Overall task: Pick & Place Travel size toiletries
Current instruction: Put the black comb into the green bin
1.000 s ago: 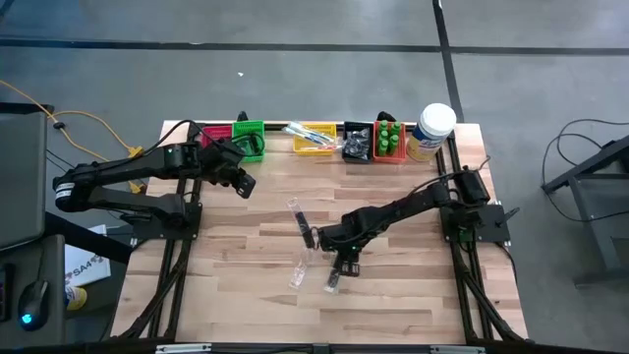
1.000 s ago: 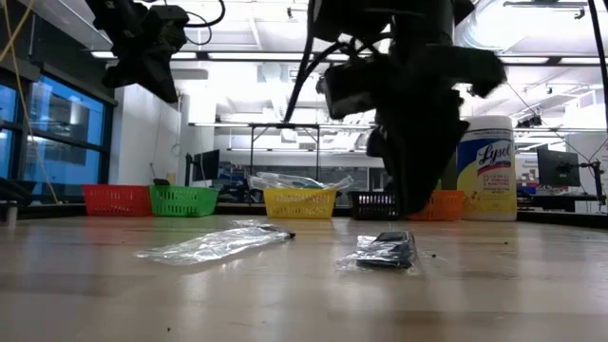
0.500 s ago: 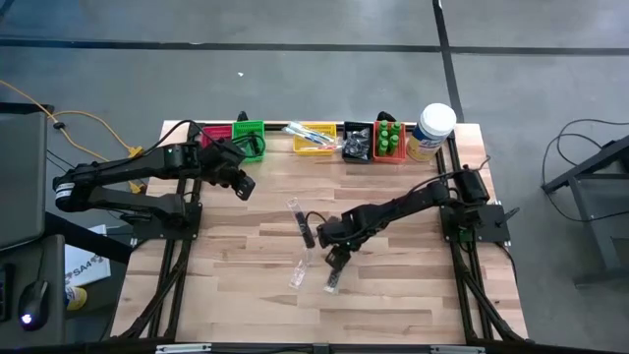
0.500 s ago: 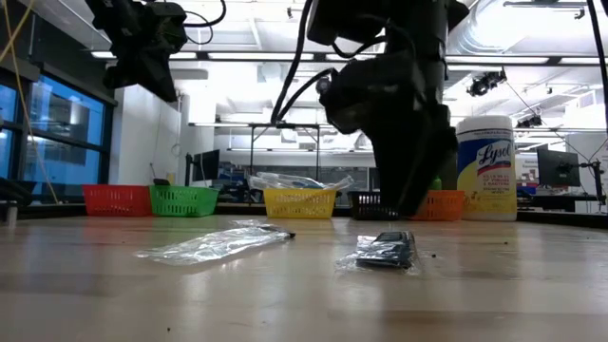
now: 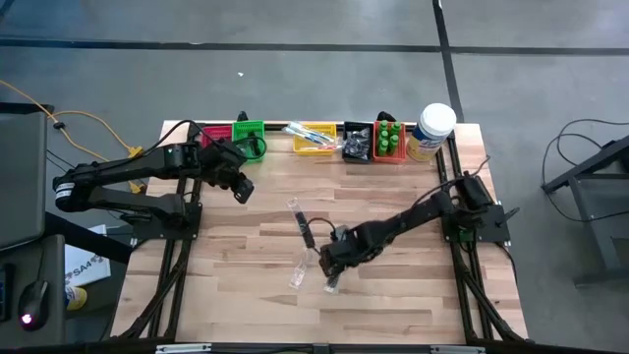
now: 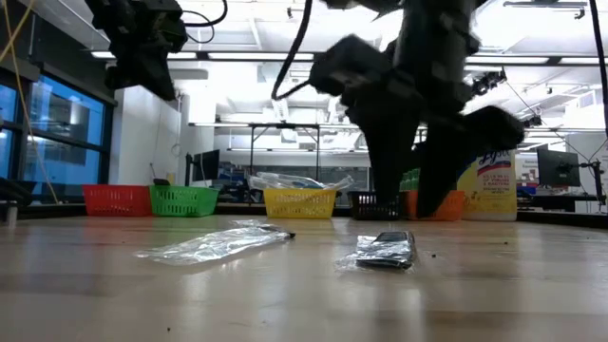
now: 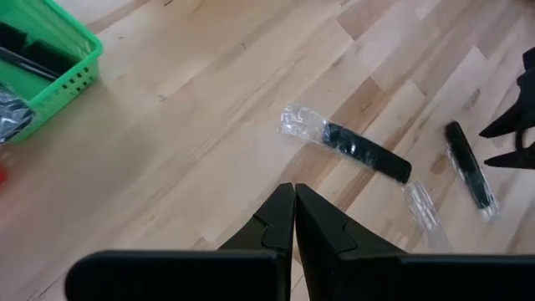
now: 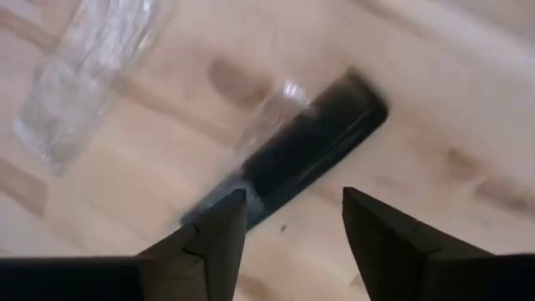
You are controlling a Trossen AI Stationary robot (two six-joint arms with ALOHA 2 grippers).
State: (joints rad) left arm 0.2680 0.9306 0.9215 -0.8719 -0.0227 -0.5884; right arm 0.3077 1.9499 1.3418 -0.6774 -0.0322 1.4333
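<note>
A slim black item in clear wrap (image 8: 309, 159) lies flat on the wooden table, also seen in the high view (image 5: 333, 282) and the low view (image 6: 385, 252). My right gripper (image 8: 294, 196) hangs open just above it, pointing steeply down, one finger on each side and touching nothing (image 5: 331, 262). A second wrapped black item (image 5: 306, 231) lies flat to the left of it. My left gripper (image 5: 243, 191) hovers shut and empty in front of the green bin (image 7: 294, 191).
A row of small bins stands along the far edge: red (image 5: 218, 131), green (image 5: 252, 139), yellow (image 5: 314, 139), black (image 5: 357, 144) and orange (image 5: 389, 141), with a white jar (image 5: 432, 129) at the far right. Bare wood lies toward the near edge.
My right gripper has rolled about its own axis by a good part of a quarter turn, opened its fingers, and shifted slightly toward the near edge, over the wrapped black item. The items on the table have stayed where they lay.
</note>
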